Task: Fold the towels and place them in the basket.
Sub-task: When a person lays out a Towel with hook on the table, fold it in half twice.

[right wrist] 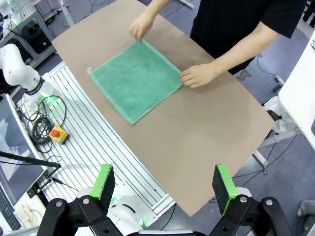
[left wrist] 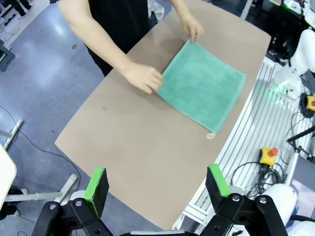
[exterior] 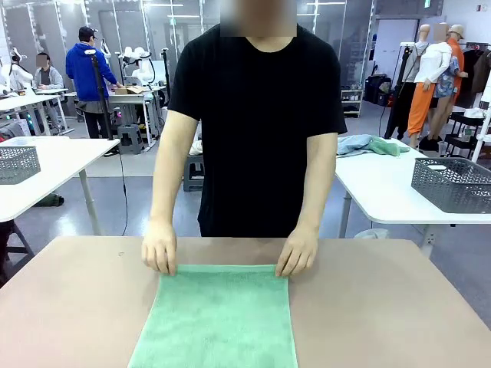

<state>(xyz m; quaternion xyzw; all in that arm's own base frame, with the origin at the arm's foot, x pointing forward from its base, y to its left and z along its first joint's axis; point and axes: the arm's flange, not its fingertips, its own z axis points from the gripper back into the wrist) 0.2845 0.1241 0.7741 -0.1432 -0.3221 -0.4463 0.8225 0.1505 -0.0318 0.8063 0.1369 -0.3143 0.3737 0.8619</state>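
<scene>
One mint green towel (exterior: 219,318) lies spread flat on the brown table (exterior: 383,307), reaching to its near edge. It also appears in the left wrist view as the towel (left wrist: 203,86) and in the right wrist view as the towel (right wrist: 135,78). A person in a black shirt stands at the far side and holds its two far corners, one hand (exterior: 159,249) on each (exterior: 298,251). My left gripper (left wrist: 157,187) hangs open high above the table's end, well away from the towel. My right gripper (right wrist: 164,184) is open too, high over the opposite end. The baskets are in view behind the person.
Two white tables stand behind the person: the left one carries a light grey mesh basket (exterior: 17,163), the right one a grey mesh basket (exterior: 453,184) and a heap of towels (exterior: 372,145). Slatted rails, cables and a yellow stop button (right wrist: 58,132) lie off the table's near edge.
</scene>
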